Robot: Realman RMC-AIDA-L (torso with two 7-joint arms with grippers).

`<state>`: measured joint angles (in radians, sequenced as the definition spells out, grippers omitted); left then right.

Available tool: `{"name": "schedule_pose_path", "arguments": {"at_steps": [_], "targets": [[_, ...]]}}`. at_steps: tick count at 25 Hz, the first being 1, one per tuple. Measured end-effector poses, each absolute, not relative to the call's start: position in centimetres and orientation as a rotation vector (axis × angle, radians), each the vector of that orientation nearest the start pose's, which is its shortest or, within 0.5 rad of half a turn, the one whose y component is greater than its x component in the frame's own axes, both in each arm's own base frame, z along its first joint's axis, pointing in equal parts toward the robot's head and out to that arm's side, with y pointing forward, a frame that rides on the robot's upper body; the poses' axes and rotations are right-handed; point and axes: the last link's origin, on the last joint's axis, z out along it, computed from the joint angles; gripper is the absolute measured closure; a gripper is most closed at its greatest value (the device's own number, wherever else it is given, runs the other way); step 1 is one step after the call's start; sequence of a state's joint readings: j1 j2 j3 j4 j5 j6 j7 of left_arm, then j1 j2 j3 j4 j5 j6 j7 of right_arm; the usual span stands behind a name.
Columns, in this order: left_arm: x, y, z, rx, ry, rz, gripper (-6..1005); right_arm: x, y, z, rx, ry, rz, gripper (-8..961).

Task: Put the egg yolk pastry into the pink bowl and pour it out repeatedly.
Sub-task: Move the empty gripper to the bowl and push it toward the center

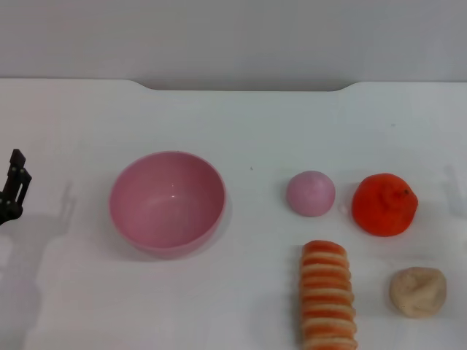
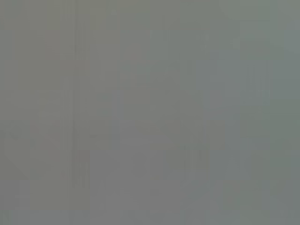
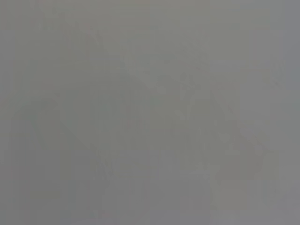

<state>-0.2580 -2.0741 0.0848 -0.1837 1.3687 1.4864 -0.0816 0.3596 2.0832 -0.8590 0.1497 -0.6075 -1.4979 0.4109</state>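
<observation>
- The white bench [image 1: 241, 131] carries everything we have to work with, and both wrist views give us only a flat grey blank, so the head view is all we go by.
- The pink bowl [image 1: 167, 202] stands upright on the left half of the bench, mouth up and nothing in it, well apart from the food.
- The striped ridged roll [image 1: 328, 295] lies near the front edge, right of centre, and its near end is cut off by the frame.
- The orange [image 1: 384, 205] sits on the right, with the smooth pink dome [image 1: 311, 193] just beside it on the bowl's side.
- The egg yolk pastry [image 1: 417, 291] rests on the bench at the front right, in front of the orange and right of the roll, touched by nothing.
- Our left hand [image 1: 14, 191] shows only as a dark sliver at the far left edge, well away from the bowl; we cannot tell whether it is spread or pressed together.
- Our right hand is not in view at all.
- We judge that the first step, picking up the pastry, is not yet begun. The next move calls for a hand, most likely the right, to come down over the pastry, pinch it gently without crushing the soft lump, and carry it across over the roll or dome to the bowl.
</observation>
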Motion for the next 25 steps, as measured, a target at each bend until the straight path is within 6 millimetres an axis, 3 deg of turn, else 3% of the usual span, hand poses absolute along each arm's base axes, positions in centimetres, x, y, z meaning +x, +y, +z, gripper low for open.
{"name": "schedule_pose_path", "arguments": {"at_steps": [7, 9, 12, 15, 18, 21, 25], "targets": [[-35.4, 25.3, -0.5, -1.476, -0.502, -0.733, 364, 35.4, 26.2, -0.6, -1.509, 0.691, 0.907, 413], [-34.9, 26.8, 0.0, -1.484, -0.490, -0.764, 364, 35.3, 26.4, -0.6, -1.510, 0.687, 0.907, 413], [-34.3, 31.0, 1.7, -1.545, -0.528, -0.824, 364, 35.2, 26.6, -0.5, -1.513, 0.682, 0.909, 413], [-33.8, 36.0, 3.2, -1.668, -0.703, -0.842, 364, 35.1, 26.8, -0.5, -1.515, 0.679, 0.912, 413], [-32.9, 39.7, 4.6, -1.776, -0.835, -0.758, 364, 35.0, 27.0, -0.5, -1.518, 0.677, 0.914, 413], [-30.6, 41.8, 5.9, -1.899, -0.880, -0.685, 364, 34.9, 27.1, -0.5, -1.520, 0.675, 0.915, 413], [-28.5, 41.7, 6.8, -2.020, -0.873, -0.619, 364, 34.9, 27.3, -0.6, -1.524, 0.680, 0.910, 413]]}}
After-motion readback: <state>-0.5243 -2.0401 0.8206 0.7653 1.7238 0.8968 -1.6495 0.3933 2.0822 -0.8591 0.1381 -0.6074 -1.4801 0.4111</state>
